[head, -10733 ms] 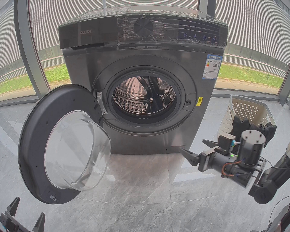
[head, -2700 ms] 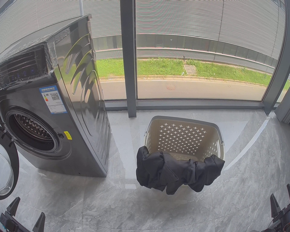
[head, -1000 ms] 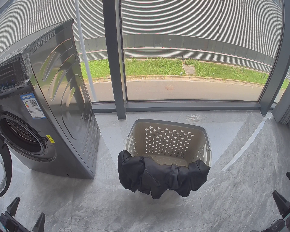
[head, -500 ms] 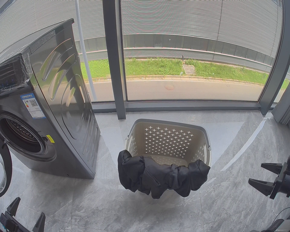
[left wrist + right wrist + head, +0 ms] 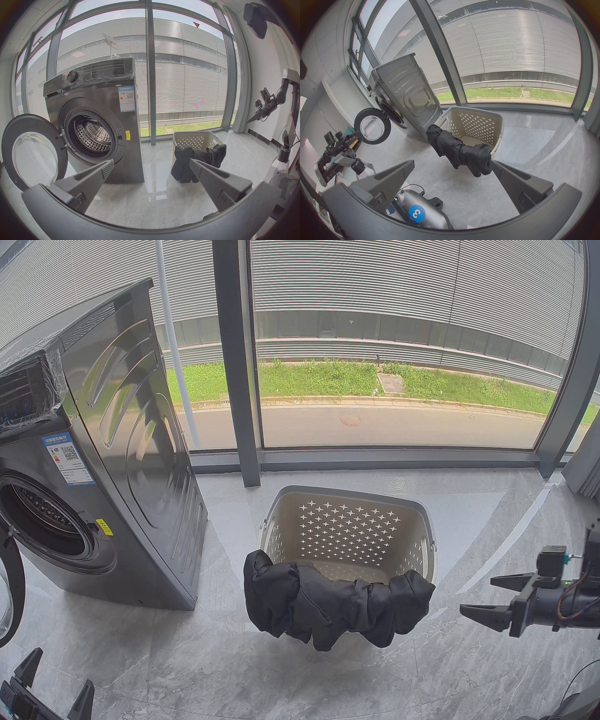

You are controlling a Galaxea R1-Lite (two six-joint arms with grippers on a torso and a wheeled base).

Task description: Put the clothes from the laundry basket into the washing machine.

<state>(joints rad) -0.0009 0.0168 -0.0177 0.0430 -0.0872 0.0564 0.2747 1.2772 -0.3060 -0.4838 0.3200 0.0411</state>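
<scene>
A cream laundry basket (image 5: 350, 524) stands on the floor by the window. A black garment (image 5: 331, 609) hangs over its near rim. To the left is the grey washing machine (image 5: 94, 459), its round door (image 5: 7, 590) swung open. My right gripper (image 5: 478, 595) is open, level with the garment and a short way to its right, fingers pointing at the basket. The right wrist view shows the garment (image 5: 459, 151) and basket (image 5: 478, 125) beyond that open gripper (image 5: 452, 162). My left gripper (image 5: 60, 668) is open, low at the near left, facing the drum (image 5: 90, 136).
Tall window panes and a dark frame post (image 5: 234, 365) stand behind the basket. Grey marble floor (image 5: 281, 677) lies bare between the machine, the basket and me. The open door juts out at the machine's left.
The head camera turned from the machine to the basket, then held still. In the last second my right gripper came in from the right edge and moved left towards the basket.
</scene>
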